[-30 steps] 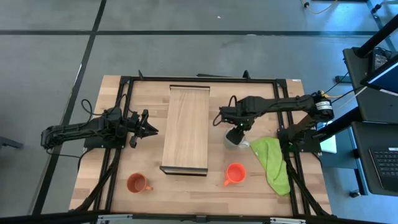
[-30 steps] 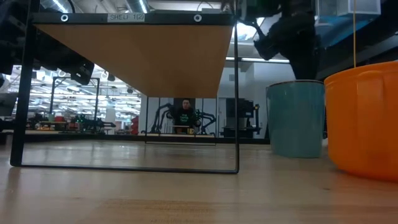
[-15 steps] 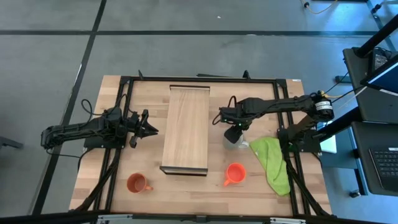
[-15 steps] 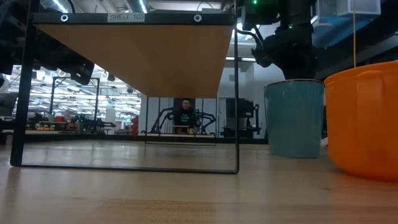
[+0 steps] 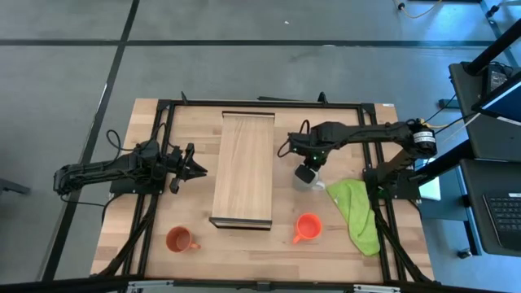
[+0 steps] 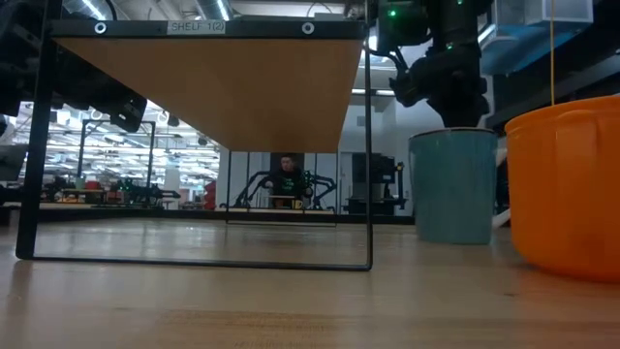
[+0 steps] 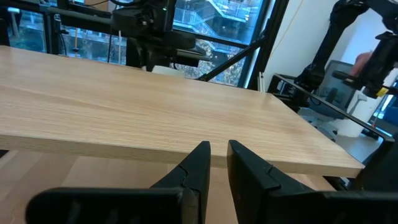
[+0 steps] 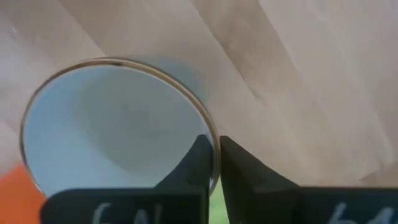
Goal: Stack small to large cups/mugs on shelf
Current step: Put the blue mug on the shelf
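The pale grey-green mug point(image 5: 306, 182) stands upright on the table right of the shelf point(image 5: 244, 167), and my right gripper point(image 5: 304, 172) is shut on its rim from above. The bright orange-red mug point(image 5: 308, 227) stands nearer the front edge. The brownish-orange mug point(image 5: 179, 240) stands at the front left. Left of the shelf, my left gripper point(image 5: 199, 170) points level at the shelf's long edge point(image 7: 155, 140). It is shut to a narrow slit and holds nothing. My right gripper pinches the grey-green mug's rim point(image 8: 214, 144) between its two fingers, one finger point(image 8: 196, 158) inside the white hollow and the other outside the wall. The fingers point straight down. The mug stands upright with its base point(image 6: 453, 238) on the table.
A green cloth point(image 5: 356, 213) lies crumpled right of the two mugs. The shelf is raised on a thin black frame point(image 6: 368, 145), with open space under it. Black rails run around the table's edges point(image 5: 269, 103).
My right gripper has moved a little toward the table's far side and come down onto the grey-green mug's rim. The mug has slid slightly toward the shelf and stayed upright on the table.
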